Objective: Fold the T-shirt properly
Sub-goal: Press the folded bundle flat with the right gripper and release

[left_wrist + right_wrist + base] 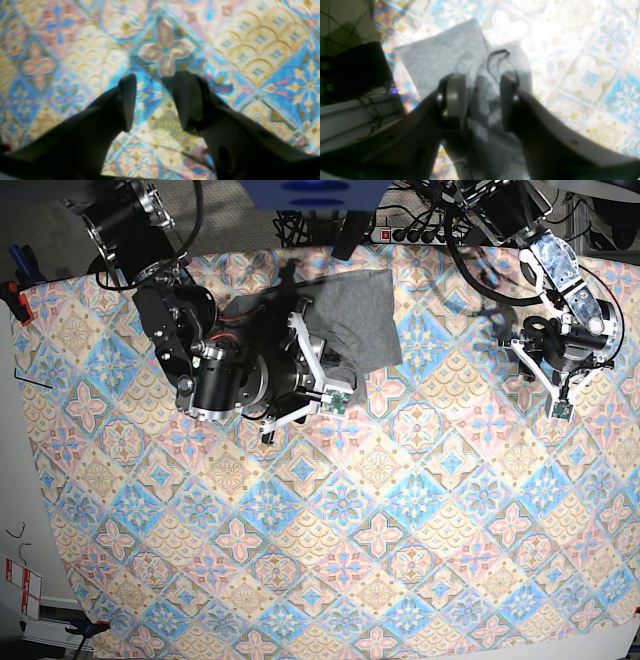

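Base view: T-shirt [358, 320] lies partly bunched in an uneven grey shape near the 12 o'clock edge of the bench, on the patterned tablecloth [340, 510], a bit toward 11. Right gripper [322, 370] sits at the shirt's 7 o'clock corner, arm body stretching off toward 9. Left gripper [556, 385] is well apart at approx 2 o'clock, over bare cloth.

Right wrist view: right gripper [480, 100] jaws parted w/ a clear gap; grey fabric of the T-shirt [440, 57] runs between and beneath them, a bunched fold w/ a dark seam loop just beyond the tips. Can't tell if fabric touches either pad; no pinch visible. Flat folded panel lies toward 11 o'clock of the jaws.

Left wrist view: left gripper [152, 100] jaws open, nothing between them, only tablecloth [250, 50] pattern below. Pic blurred.
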`<action>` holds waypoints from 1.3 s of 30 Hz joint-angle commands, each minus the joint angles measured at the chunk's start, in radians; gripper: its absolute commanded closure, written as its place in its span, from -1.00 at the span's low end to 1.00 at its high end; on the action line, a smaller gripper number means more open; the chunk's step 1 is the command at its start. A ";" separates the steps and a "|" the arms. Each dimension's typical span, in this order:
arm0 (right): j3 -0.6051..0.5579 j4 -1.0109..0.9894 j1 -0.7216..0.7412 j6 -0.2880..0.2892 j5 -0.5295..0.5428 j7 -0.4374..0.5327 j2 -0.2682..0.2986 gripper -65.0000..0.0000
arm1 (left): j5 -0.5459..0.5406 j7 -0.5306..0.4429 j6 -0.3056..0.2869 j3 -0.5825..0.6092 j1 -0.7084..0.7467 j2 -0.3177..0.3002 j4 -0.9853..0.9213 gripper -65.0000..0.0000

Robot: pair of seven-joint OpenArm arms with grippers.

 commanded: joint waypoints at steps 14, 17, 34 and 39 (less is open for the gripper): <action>0.315 -0.041 -0.007 0.001 -0.359 0.014 0.070 0.98 | -0.002 -0.016 0.005 -0.005 -0.002 -0.044 0.006 0.17; 0.294 -0.133 -0.036 0.001 -0.388 0.050 0.066 0.99 | -0.002 -0.016 0.005 -0.005 -0.003 -0.059 0.006 0.17; -0.010 0.022 -0.223 0.001 -0.391 0.053 0.087 0.98 | -0.002 -0.016 0.005 -0.004 -0.008 -0.087 0.000 0.17; -0.018 0.028 -0.222 0.001 -0.391 0.033 0.138 0.98 | -0.002 -0.016 0.005 -0.004 -0.008 -0.085 0.000 0.17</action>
